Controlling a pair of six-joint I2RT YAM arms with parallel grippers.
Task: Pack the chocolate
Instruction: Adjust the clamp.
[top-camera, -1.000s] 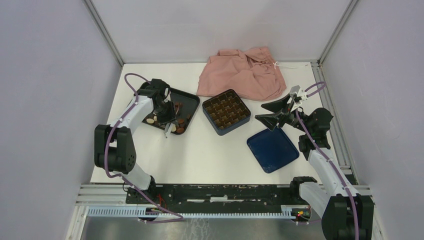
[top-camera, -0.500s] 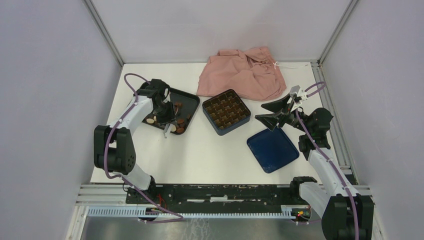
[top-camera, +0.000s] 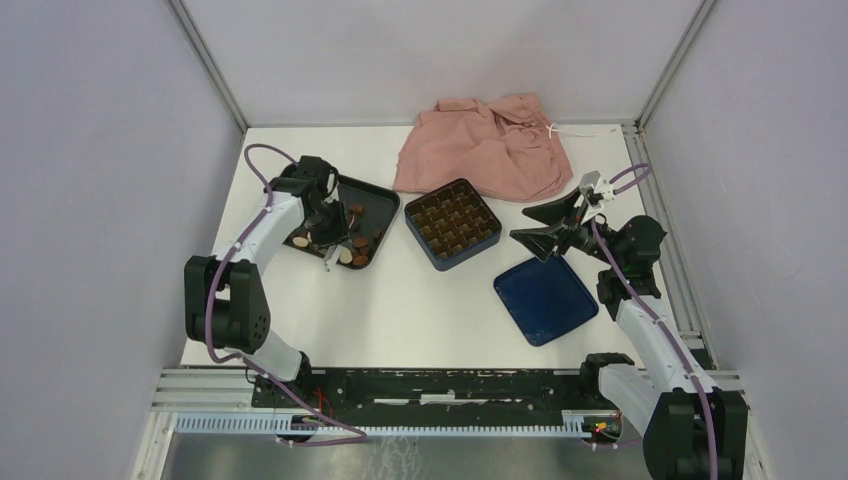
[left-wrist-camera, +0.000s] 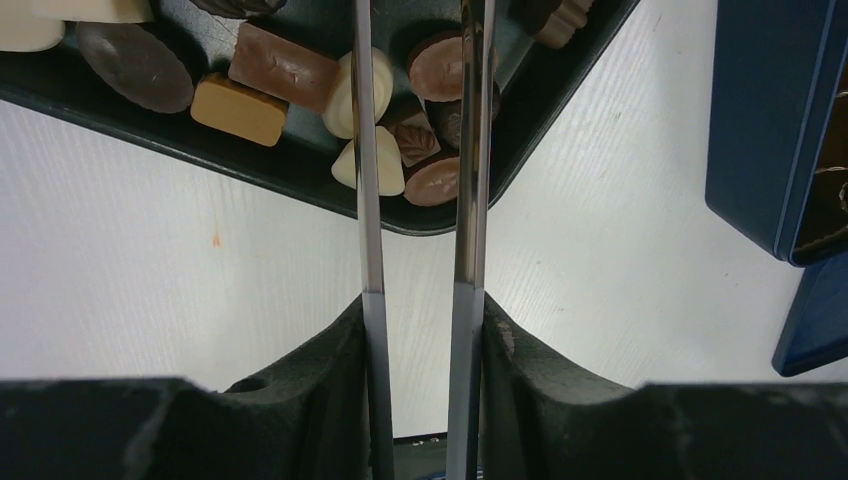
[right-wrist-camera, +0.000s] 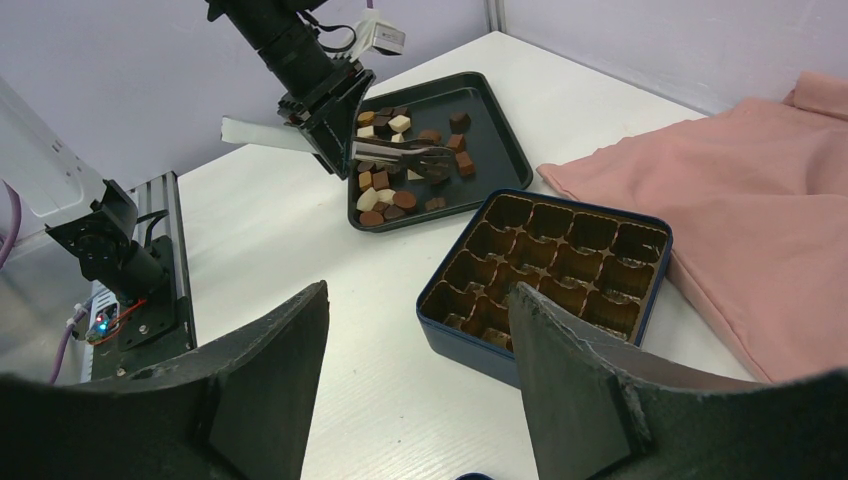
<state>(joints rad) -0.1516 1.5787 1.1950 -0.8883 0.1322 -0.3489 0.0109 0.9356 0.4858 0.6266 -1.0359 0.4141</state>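
The chocolate (left-wrist-camera: 260, 65) lies as several small brown, tan and cream pieces in a black tray (top-camera: 375, 205) at the left. My left gripper (top-camera: 335, 245) (left-wrist-camera: 420, 310) is shut on metal tongs (left-wrist-camera: 365, 150). Their two blades reach over the tray's near corner, with a round brown piece (left-wrist-camera: 437, 68) showing between them. The blade tips run out of the left wrist view. In the right wrist view the tongs (right-wrist-camera: 400, 155) end among the pieces (right-wrist-camera: 385, 195); whether they pinch one I cannot tell. My right gripper (top-camera: 530, 225) (right-wrist-camera: 418, 300) hangs open and empty beside the blue box (top-camera: 470, 250).
The blue box (right-wrist-camera: 470, 345) holds a gold gridded insert whose cells look empty. Its blue lid (top-camera: 545, 298) lies flat at the front right. A pink cloth (top-camera: 485, 145) is bunched at the back, touching the box's far side.
The left arm has shifted slightly with the tongs over the tray. The right arm has not moved.
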